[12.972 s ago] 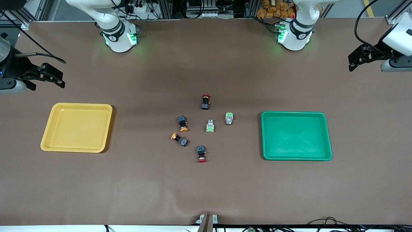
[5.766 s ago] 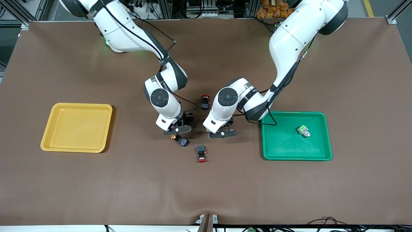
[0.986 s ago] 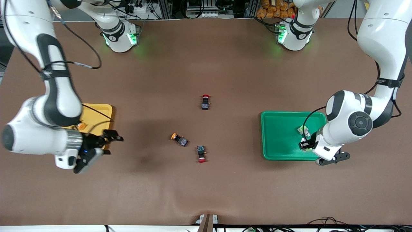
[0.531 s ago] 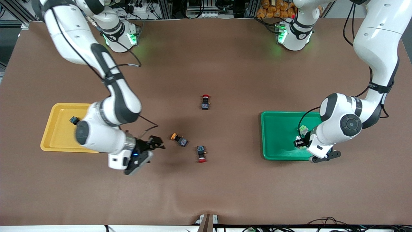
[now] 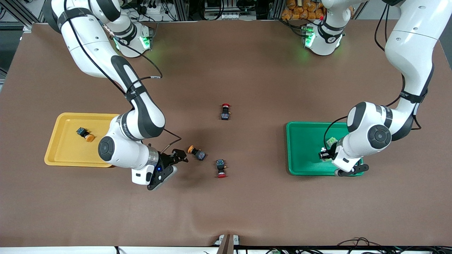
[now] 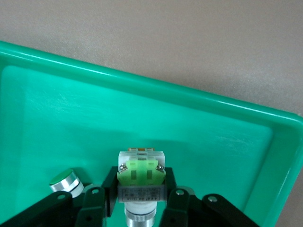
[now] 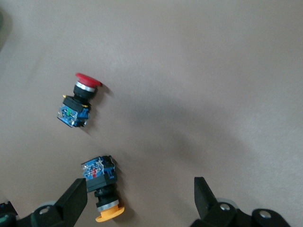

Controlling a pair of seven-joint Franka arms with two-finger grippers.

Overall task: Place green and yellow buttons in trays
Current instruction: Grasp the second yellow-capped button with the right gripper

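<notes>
A: Buttons status, near to far. Red-capped switch (image 5: 221, 168) is nearest the front camera, not ours. Just above it the last yellow button (image 5: 196, 153) lies on its side on the table (image 5: 226, 204), between the two trays.

B: Right gripper (image 5: 175, 158)?

A: Released, jaws spread wide, hanging just beside that yellow button on the yellow tray's side. Wrist view shows the button (image 7: 102, 189) close to one finger (image 7: 72, 201), off-centre.

B: So shift until the body sits midway between the fingers, then descend and clamp the black body, not the cap.

A: Agreed. Left gripper (image 6: 138, 203) is clenched on a green button (image 6: 140, 182), over the green tray (image 5: 303, 141). Second green button (image 6: 65, 180) is in the tray right alongside.

B: Lower before letting go, clear of its neighbour.

A: Yellow tray (image 5: 63, 141) already has one yellow button (image 5: 85, 134). Farthest: another red switch (image 5: 225, 111), leave it.
</notes>
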